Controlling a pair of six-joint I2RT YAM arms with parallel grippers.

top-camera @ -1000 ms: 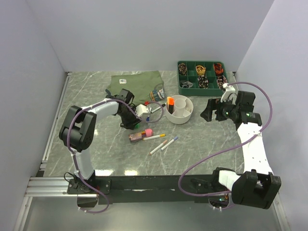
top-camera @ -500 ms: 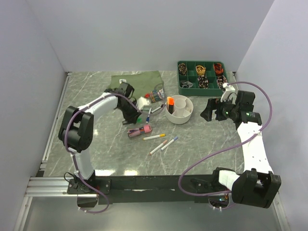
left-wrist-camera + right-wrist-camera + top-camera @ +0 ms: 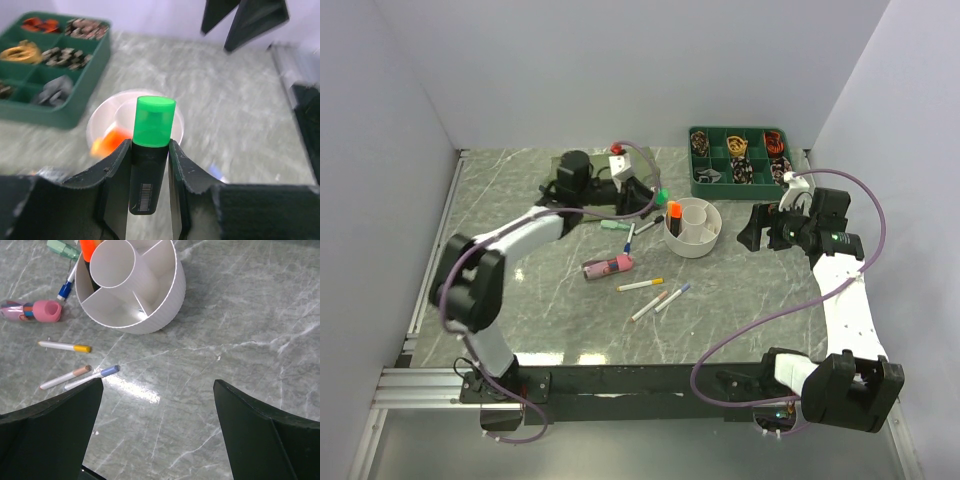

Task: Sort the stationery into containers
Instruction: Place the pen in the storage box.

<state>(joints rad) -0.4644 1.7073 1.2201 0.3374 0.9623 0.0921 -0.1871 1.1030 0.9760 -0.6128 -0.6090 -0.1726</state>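
Observation:
My left gripper point(image 3: 652, 193) is shut on a green highlighter point(image 3: 149, 150) with a black body and green cap, held in the air just left of the white round tub point(image 3: 694, 227). The tub point(image 3: 135, 122) lies below and beyond the highlighter in the left wrist view. An orange highlighter point(image 3: 673, 215) stands in the tub's left compartment. A pink see-through pencil case, three thin white pens point(image 3: 655, 295) and a blue-capped pen point(image 3: 629, 238) lie on the table. My right gripper point(image 3: 756, 229) is open and empty, right of the tub point(image 3: 130, 287).
A dark green compartment tray point(image 3: 740, 160) of small items stands at the back right. A folded olive shirt point(image 3: 605, 168) lies at the back, partly under my left arm. White walls close in the sides and the back.
My left gripper has lifted off the table with the green highlighter and swung back and right, up to the tub's left side. The pink pencil case stays on the table. The right arm has not moved.

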